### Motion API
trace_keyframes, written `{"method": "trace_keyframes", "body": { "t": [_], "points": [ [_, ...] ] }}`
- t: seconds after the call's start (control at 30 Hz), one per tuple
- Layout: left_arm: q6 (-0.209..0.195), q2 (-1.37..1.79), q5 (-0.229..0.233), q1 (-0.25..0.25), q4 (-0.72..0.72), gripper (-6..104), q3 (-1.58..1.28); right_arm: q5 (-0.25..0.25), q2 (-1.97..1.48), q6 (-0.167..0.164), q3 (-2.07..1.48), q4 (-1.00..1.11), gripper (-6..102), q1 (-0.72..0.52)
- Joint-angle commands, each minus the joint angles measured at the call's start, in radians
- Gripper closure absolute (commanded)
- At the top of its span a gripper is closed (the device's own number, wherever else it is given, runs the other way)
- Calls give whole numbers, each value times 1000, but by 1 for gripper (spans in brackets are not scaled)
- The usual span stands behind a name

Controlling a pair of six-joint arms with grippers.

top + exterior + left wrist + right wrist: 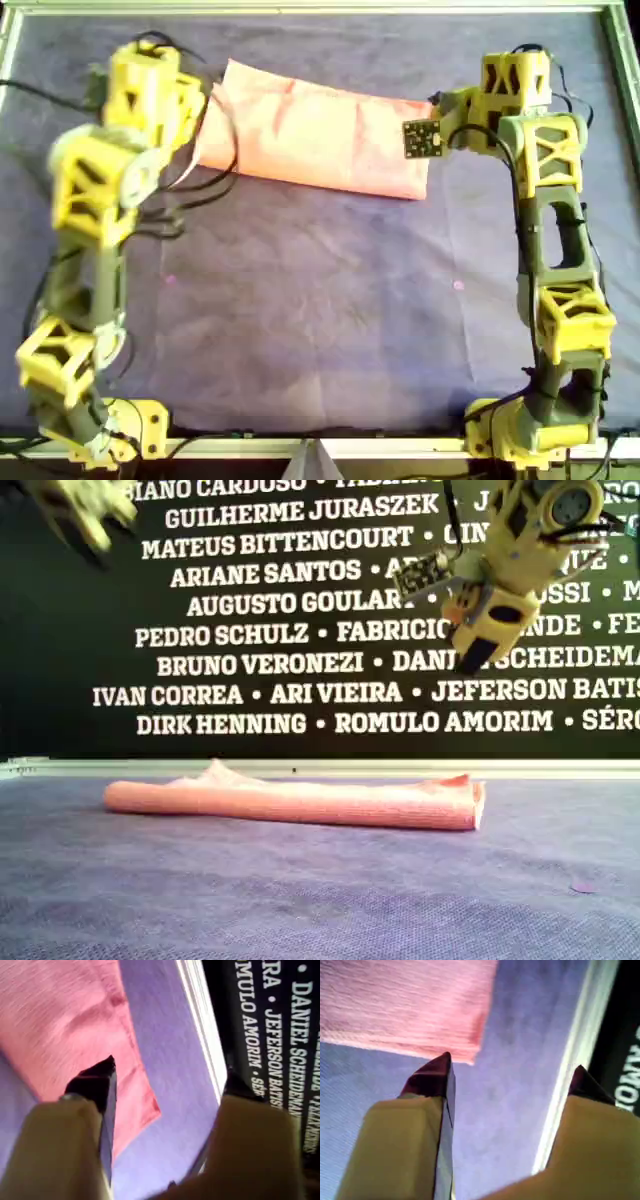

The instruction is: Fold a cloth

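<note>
The salmon-pink cloth (315, 135) lies folded into a long band across the far part of the table, and the exterior view shows it as a low roll (300, 802). My left gripper (170, 1075) hangs open above the cloth's end (65, 1020) on the overhead view's left, holding nothing. It is blurred in the overhead view (190, 110). My right gripper (512, 1065) is open and empty too, raised over the cloth's other end (410, 1005). In the exterior view it (470, 630) hovers well above the cloth.
A purple-grey covering (320, 300) spreads over the table. A pale rail (320, 8) frames the far edge, with a dark banner of names (300, 630) behind it. Both arm bases (530, 430) stand at the near edge in the overhead view.
</note>
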State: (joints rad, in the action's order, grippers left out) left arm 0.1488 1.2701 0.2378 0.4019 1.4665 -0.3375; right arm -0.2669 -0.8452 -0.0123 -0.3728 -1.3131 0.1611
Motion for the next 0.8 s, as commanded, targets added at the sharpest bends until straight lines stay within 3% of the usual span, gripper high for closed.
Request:
{"method": "trace_keyframes", "body": {
  "t": [0.0,0.1,0.23,0.37,0.43,0.77],
  "points": [
    [-74,250,12,8,146,22,49,5,-222,-9,87,-83,3,-12],
    [-133,410,14,3,129,22,48,3,-391,-8,66,-268,4,-3],
    [-156,588,14,15,132,22,-95,5,-561,-2,31,-304,4,-23],
    [-272,824,14,5,130,22,-431,6,-790,-2,-104,-302,4,-21],
    [-305,966,11,5,124,22,-626,6,-910,-2,-244,-302,4,-12],
    [-311,1585,14,8,54,20,-1296,6,-1631,-20,-1198,-276,3,-23]
  ]
}}
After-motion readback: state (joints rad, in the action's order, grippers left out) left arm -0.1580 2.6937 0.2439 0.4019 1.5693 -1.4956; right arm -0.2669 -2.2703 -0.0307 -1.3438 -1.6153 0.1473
